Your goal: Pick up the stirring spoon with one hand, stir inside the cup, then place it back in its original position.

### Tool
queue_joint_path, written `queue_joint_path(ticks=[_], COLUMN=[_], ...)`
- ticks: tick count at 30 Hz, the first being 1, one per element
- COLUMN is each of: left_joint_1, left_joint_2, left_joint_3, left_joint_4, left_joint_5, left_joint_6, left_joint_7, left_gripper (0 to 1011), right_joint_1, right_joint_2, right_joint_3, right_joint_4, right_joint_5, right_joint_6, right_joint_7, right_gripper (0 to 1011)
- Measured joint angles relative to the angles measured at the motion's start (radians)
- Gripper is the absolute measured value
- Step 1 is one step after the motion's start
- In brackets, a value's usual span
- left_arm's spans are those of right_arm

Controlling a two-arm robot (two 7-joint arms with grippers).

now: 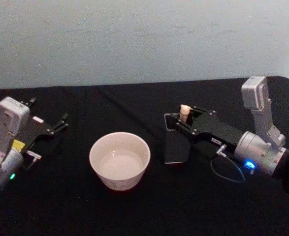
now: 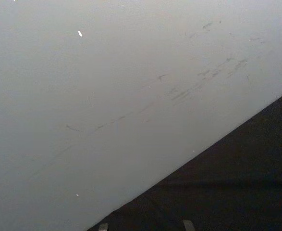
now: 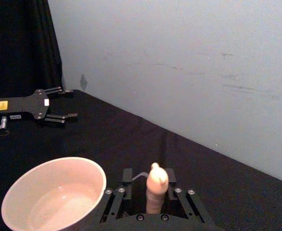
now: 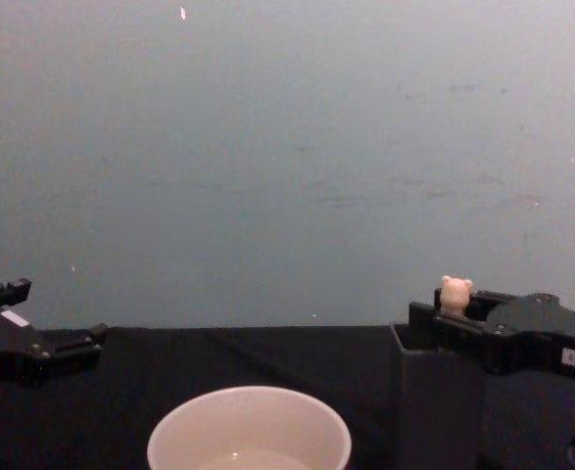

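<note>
Seemingly bear-topped cream stirring spoon (image 3: 156, 187).

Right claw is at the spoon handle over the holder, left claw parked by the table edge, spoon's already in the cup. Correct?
Not quite. The stirring spoon is not in the cup; it stands in the dark grey holder, bear head sticking out the top. The head view shows the right claw at its handle there, and the left claw parked at the table's left side.
</note>
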Motion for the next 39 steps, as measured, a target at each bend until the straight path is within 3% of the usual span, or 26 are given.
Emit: queue_joint_path(ticks=[13, 21, 31, 36, 39], left_joint_1=[0.0, 0.0, 0.0, 0.0, 0.0], left_joint_2=[0.0, 0.0, 0.0, 0.0, 0.0], left_joint_3=[0.0, 0.0, 0.0, 0.0, 0.0], left_joint_4=[0.0, 0.0, 0.0, 0.0, 0.0], left_joint_5=[0.0, 0.0, 0.0, 0.0, 0.0], left_joint_6=[0.0, 0.0, 0.0, 0.0, 0.0], left_joint_7=[0.0, 0.0, 0.0, 0.0, 0.0], left_gripper=[1001, 1001, 1001, 1001, 1001], right_joint_1=[0.0, 0.0, 0.01, 0.011, 0.003], right_joint_2=[0.0, 0.0, -0.005, -0.011, -0.022], right_joint_3=[0.001, 0.001, 0.047, 0.086, 0.116], right_joint_4=[0.0, -0.001, -0.046, -0.07, -0.075], right_joint_5=[0.002, 0.003, 0.001, -0.009, -0.028], right_joint_6=[-0.002, -0.003, -0.072, -0.103, -0.102], right_joint_7=[0.001, 0.001, -0.01, -0.049, -0.107], right_gripper=[814, 1000, 1002, 1000, 1002])
